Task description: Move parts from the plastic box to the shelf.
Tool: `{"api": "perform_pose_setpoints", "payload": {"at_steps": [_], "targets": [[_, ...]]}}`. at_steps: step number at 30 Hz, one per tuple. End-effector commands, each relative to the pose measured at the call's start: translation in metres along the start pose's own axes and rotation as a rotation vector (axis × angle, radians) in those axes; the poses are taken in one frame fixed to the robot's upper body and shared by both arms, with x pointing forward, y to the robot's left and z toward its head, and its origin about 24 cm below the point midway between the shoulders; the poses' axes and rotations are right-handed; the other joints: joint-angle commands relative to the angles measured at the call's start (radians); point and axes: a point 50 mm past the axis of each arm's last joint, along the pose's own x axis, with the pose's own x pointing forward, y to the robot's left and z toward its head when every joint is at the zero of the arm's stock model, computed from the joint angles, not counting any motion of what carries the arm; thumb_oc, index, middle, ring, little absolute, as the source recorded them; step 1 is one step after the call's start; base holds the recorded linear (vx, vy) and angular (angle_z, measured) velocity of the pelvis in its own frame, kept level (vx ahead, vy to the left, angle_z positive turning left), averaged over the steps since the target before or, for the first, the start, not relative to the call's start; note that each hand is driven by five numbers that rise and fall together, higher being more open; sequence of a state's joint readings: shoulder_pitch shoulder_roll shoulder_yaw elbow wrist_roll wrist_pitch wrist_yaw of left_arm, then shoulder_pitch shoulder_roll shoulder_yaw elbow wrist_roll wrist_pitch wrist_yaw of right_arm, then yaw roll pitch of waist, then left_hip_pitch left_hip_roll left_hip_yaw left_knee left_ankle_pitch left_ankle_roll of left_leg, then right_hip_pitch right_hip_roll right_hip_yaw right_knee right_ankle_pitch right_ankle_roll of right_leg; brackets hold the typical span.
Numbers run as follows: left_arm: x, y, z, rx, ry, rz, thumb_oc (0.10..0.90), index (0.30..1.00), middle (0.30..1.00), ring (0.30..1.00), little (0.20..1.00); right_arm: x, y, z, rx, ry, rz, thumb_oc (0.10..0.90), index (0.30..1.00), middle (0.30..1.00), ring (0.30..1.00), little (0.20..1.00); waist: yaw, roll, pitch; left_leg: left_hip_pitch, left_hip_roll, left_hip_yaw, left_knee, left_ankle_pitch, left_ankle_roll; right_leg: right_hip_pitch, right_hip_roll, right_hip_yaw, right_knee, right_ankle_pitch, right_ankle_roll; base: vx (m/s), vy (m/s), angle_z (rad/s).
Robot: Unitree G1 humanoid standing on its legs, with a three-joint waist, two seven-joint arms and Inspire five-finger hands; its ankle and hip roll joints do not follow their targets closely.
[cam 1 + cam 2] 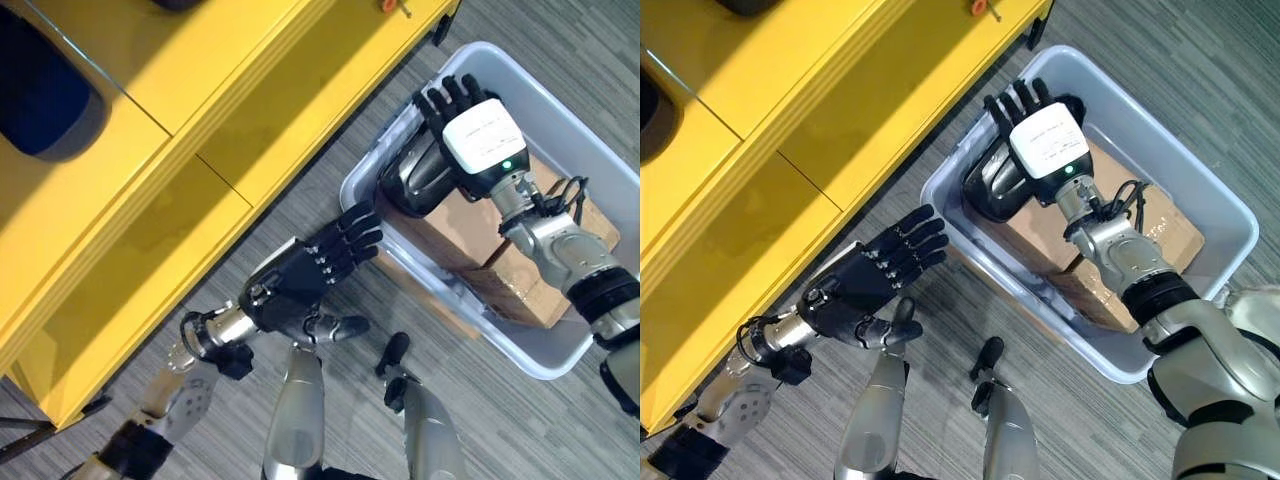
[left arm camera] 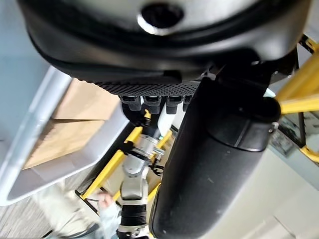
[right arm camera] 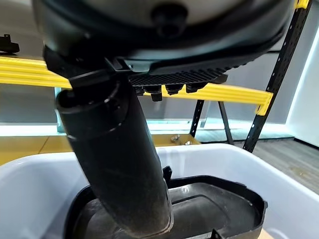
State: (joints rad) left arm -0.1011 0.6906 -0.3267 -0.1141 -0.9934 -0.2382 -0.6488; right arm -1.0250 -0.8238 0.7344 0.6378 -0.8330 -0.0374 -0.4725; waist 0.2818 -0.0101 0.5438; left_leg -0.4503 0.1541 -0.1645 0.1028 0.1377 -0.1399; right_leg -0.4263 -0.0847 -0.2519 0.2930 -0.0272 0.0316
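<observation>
A pale plastic box stands on the floor at the right. Inside it, a glossy black moulded part rests on a cardboard carton. My right hand lies over the part, fingers straight and reaching past its far end; it is open. In the right wrist view the thumb points down at the part within the box's wall. My left hand hovers open and empty just outside the box's near-left rim. The yellow shelf runs along the left.
A dark rounded object lies on the shelf at the upper left. A small orange item sits at the shelf's far end. Grey carpet shows between shelf and box. Yellow racking stands beyond the box.
</observation>
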Motion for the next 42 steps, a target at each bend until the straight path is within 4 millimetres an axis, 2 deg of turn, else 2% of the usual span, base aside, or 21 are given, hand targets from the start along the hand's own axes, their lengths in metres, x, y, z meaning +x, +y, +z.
{"api": "perform_pose_setpoints", "payload": {"at_steps": [1, 6, 14, 17, 21, 22, 24, 27, 28, 34, 38, 39, 40, 42], "targets": [[0.011, -0.020, 0.028, 0.116, -0.113, -0.188, 0.900, 1.000, 1.000, 1.000, 1.000, 0.016, -0.043, -0.033, -0.110, 0.113, -0.179, 0.900, 1.000, 1.000, 1.000, 1.000, 0.016, -0.016, -0.024, -0.046, -0.072, -0.022, -0.009, -0.005, 0.077, 0.040, 0.073, -0.034, 0.081, -0.099, -0.026, 0.00, -0.095, 0.04], [0.011, -0.019, 0.030, 0.124, -0.095, -0.201, 0.900, 1.000, 1.000, 1.000, 1.000, 0.011, -0.033, -0.049, -0.098, 0.212, -0.109, 0.900, 1.000, 1.000, 1.000, 1.000, 0.019, -0.017, -0.024, -0.080, -0.074, -0.026, 0.004, -0.004, 0.076, 0.017, 0.080, -0.043, 0.091, -0.098, -0.027, -0.01, -0.068, 0.01], [0.012, -0.017, 0.032, 0.138, -0.087, -0.190, 0.900, 1.000, 1.000, 1.000, 1.000, 0.005, -0.020, -0.058, -0.094, 0.287, -0.022, 0.900, 1.000, 1.000, 1.000, 1.000, 0.016, -0.010, -0.024, -0.113, -0.070, -0.021, 0.013, 0.003, 0.077, -0.019, 0.080, -0.046, 0.118, -0.100, -0.027, -0.01, -0.036, -0.01], [0.010, -0.016, 0.033, 0.155, -0.079, -0.188, 0.900, 1.000, 1.000, 1.000, 1.000, 0.000, -0.015, -0.073, -0.086, 0.375, 0.022, 0.900, 1.000, 1.000, 1.000, 1.000, 0.016, 0.009, -0.024, -0.143, -0.071, -0.021, 0.018, 0.012, 0.075, -0.056, 0.080, -0.049, 0.152, -0.109, -0.031, -0.03, -0.067, -0.01], [0.010, -0.014, 0.035, 0.151, -0.086, -0.190, 0.900, 1.000, 1.000, 1.000, 1.000, -0.001, -0.012, -0.076, -0.085, 0.397, 0.052, 0.900, 1.000, 1.000, 1.000, 1.000, 0.017, 0.022, -0.024, -0.155, -0.071, -0.021, 0.026, 0.013, 0.077, -0.075, 0.078, -0.050, 0.182, -0.121, -0.036, 0.00, -0.046, -0.02], [0.010, -0.014, 0.034, 0.146, -0.082, -0.186, 0.900, 1.000, 1.000, 1.000, 1.000, -0.002, -0.008, -0.075, -0.090, 0.397, 0.067, 0.900, 1.000, 1.000, 1.000, 1.000, 0.015, 0.020, -0.024, -0.138, -0.076, -0.016, 0.029, -0.010, 0.075, -0.065, 0.072, -0.039, 0.194, -0.144, -0.029, 0.05, -0.079, -0.03], [0.008, -0.015, 0.032, 0.140, -0.074, -0.192, 0.900, 1.000, 1.000, 1.000, 1.000, -0.004, -0.005, -0.075, -0.092, 0.401, 0.074, 0.900, 1.000, 1.000, 1.000, 1.000, 0.014, 0.033, -0.024, -0.149, -0.077, -0.017, 0.046, -0.013, 0.077, -0.083, 0.068, -0.037, 0.227, -0.156, -0.033, 0.01, -0.075, -0.02], [0.006, -0.015, 0.032, 0.133, -0.074, -0.194, 0.900, 1.000, 1.000, 1.000, 1.000, -0.006, -0.005, -0.075, -0.087, 0.401, 0.055, 0.900, 1.000, 1.000, 1.000, 1.000, 0.011, 0.039, -0.024, -0.155, -0.078, -0.016, 0.055, -0.016, 0.078, -0.091, 0.067, -0.035, 0.237, -0.160, -0.035, -0.04, -0.017, -0.01], [0.007, -0.015, 0.033, 0.136, -0.078, -0.198, 0.900, 1.000, 1.000, 1.000, 1.000, -0.006, -0.006, -0.077, -0.088, 0.408, 0.037, 0.900, 1.000, 1.000, 1.000, 1.000, 0.011, 0.049, -0.024, -0.176, -0.072, -0.019, 0.058, 0.008, 0.078, -0.108, 0.074, -0.043, 0.234, -0.140, -0.044, -0.09, 0.005, -0.01], [0.005, -0.020, 0.030, 0.119, -0.093, -0.209, 0.900, 1.000, 1.000, 1.000, 1.000, -0.016, 0.000, -0.070, 0.050, 0.417, -0.051, 0.900, 1.000, 1.000, 1.000, 1.000, -0.021, 0.060, -0.024, -0.150, -0.063, -0.005, 0.055, 0.003, 0.076, -0.096, 0.086, -0.011, 0.212, -0.134, -0.041, -0.04, 0.017, -0.04], [0.008, -0.025, 0.027, 0.102, -0.117, -0.215, 0.900, 1.000, 1.000, 1.000, 1.000, -0.024, 0.005, -0.051, 0.236, 0.396, -0.145, 0.900, 1.000, 1.000, 1.000, 1.000, -0.059, 0.062, -0.024, -0.107, -0.052, 0.016, 0.043, -0.006, 0.074, -0.069, 0.088, 0.021, 0.171, -0.124, -0.038, -0.04, 0.057, -0.17], [0.008, -0.025, 0.027, 0.102, -0.117, -0.215, 0.900, 1.000, 1.000, 1.000, 1.000, -0.024, 0.005, -0.051, 0.236, 0.396, -0.145, 0.900, 1.000, 1.000, 1.000, 1.000, -0.059, 0.062, -0.024, -0.107, -0.052, 0.016, 0.043, -0.006, 0.074, -0.069, 0.088, 0.021, 0.171, -0.124, -0.038, -0.06, 0.110, -0.22], [0.012, -0.026, 0.026, 0.097, -0.137, -0.212, 0.900, 1.000, 1.000, 1.000, 1.000, -0.025, 0.006, -0.038, 0.312, 0.386, -0.176, 0.900, 1.000, 1.000, 1.000, 1.000, -0.085, 0.066, -0.024, -0.078, -0.047, 0.030, 0.039, -0.013, 0.074, -0.052, 0.087, 0.041, 0.155, -0.119, -0.035, -0.05, 0.109, -0.17], [0.015, -0.027, 0.027, 0.091, -0.154, -0.214, 0.900, 1.000, 1.000, 1.000, 1.000, -0.027, 0.005, -0.032, 0.354, 0.377, -0.205, 0.900, 1.000, 1.000, 1.000, 1.000, -0.100, 0.069, -0.024, -0.057, -0.045, 0.040, 0.033, -0.016, 0.075, -0.039, 0.086, 0.053, 0.140, -0.116, -0.033, -0.06, 0.116, -0.13]]}}
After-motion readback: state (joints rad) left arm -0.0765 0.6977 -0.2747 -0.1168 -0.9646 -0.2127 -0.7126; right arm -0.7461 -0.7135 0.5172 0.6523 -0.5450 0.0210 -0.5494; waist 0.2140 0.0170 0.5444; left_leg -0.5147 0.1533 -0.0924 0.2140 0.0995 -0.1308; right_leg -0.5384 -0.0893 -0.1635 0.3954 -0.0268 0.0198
